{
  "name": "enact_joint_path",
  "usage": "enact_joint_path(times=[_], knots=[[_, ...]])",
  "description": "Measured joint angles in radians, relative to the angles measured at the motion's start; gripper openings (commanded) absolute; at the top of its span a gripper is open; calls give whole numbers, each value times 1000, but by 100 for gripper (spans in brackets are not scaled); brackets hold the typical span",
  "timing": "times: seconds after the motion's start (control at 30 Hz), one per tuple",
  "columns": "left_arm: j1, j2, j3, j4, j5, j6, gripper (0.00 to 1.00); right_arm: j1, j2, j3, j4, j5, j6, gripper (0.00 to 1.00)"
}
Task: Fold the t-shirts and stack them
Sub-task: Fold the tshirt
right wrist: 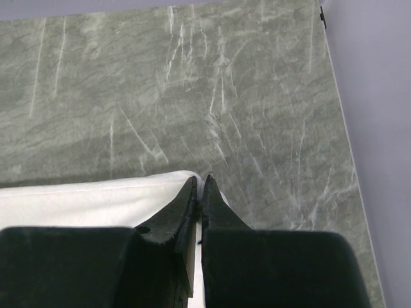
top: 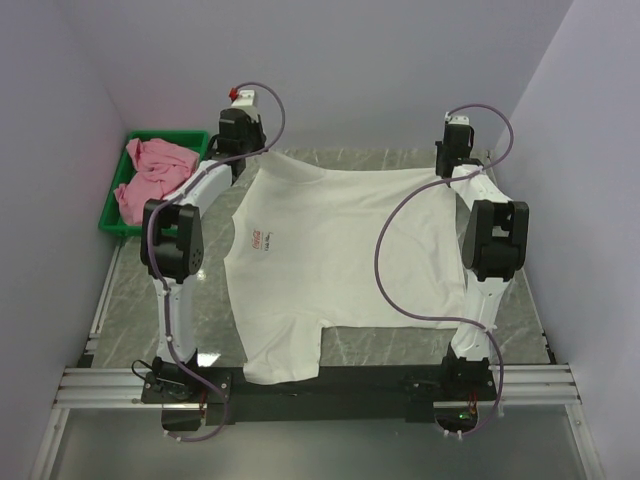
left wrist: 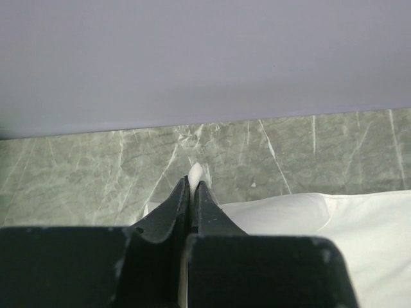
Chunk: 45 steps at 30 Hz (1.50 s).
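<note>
Farthest left on my feed, the pink t-shirt (top: 155, 172) lies crumpled in a heap in the green tray (top: 108, 222) at the far left of the desk (top: 130, 300). It is plain and has no clear direction to it.

Next over, the left hand (left wrist: 194, 186) is clamped shut on the far left corner of the white t-shirt (top: 340, 250). From the left wrist, I can see a small tuft of white cloth poking out past the closed fingertips (left wrist: 182, 192), and the rest of the fabric trails off to the right.

The white shirt lies mostly flat over the middle of the desk, between the two arms, with soft wrinkles. Its far edge is pulled fairly straight between the two hands. The body runs left to right across the desk. One sleeve hangs off the lower left and reaches the near edge by the arm bases.

The red graphic (top: 262, 240) is small and sits close to the shirt's left edge. There are pale marks inside it, but I cannot read any of the writing at this size.

On the right, the right hand (right wrist: 200, 183) is also closed tight, pinching the shirt's far right corner. The white hem comes into the fingers from the left, over bare marbled desk.
</note>
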Motion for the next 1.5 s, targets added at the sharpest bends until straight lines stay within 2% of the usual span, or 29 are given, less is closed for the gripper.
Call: enact_joint_path(times=[0.33,0.67,1.17,1.5], knots=[[3,-144,-94,-7,-3,-26,1,-1,-12,-39,4,-9,20,0],[3,-216,-204,-53,-3,-31,1,-1,-116,-164,21,-6,70,0],[3,-349,-272,-163,-3,-64,1,-1,-221,-326,32,23,145,0],[3,-456,-433,-209,5,-115,1,-1,-299,-401,36,23,186,0]])
